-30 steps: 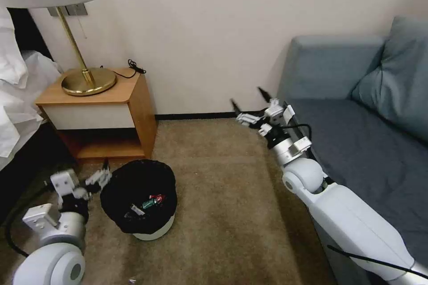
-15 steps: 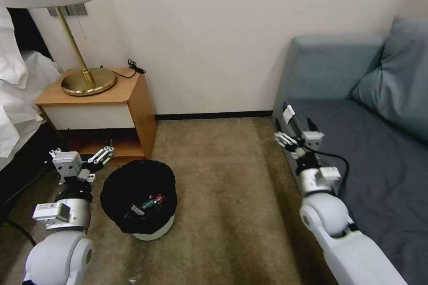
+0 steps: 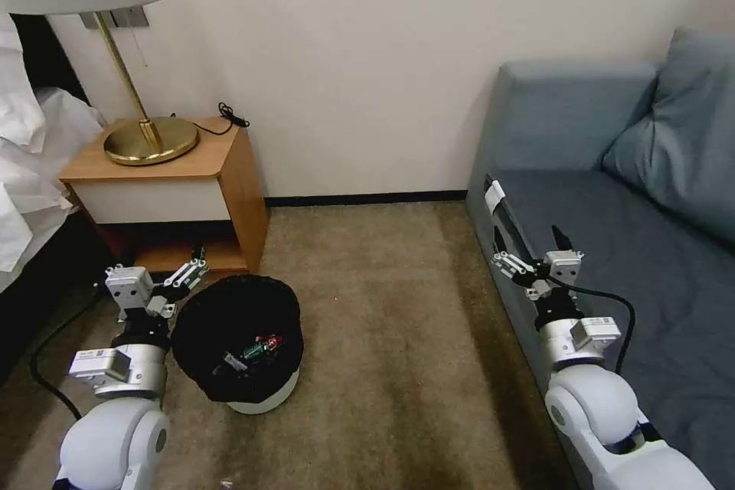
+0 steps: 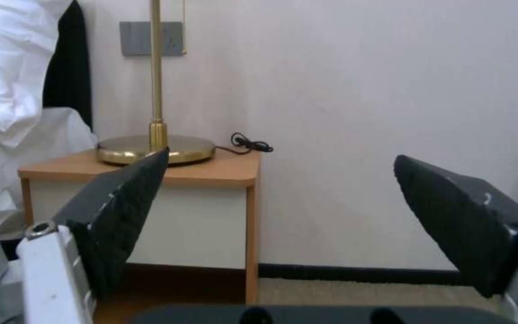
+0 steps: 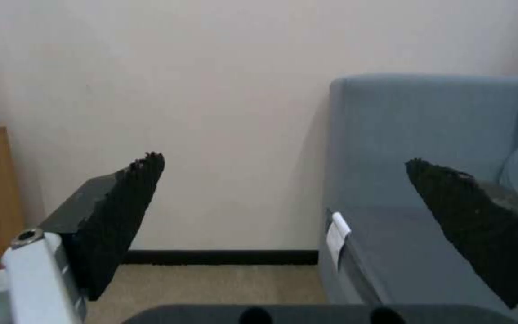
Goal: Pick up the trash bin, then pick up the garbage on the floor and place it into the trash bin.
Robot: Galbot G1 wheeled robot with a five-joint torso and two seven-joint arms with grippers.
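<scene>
Left pincer (image 3: 184,269) wide open, empty, beside trash bin (image 3: 237,341), right pincer (image 3: 536,253) wide open, empty

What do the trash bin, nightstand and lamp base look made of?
Trash bin: smooth white body, likely plastic, lined with a crinkled black film bag. Nightstand: matte orange-brown wood or wood-look laminate, with a cream front panel. Lamp base: shiny gold finish with highlights, probably brass-toned metal.
</scene>
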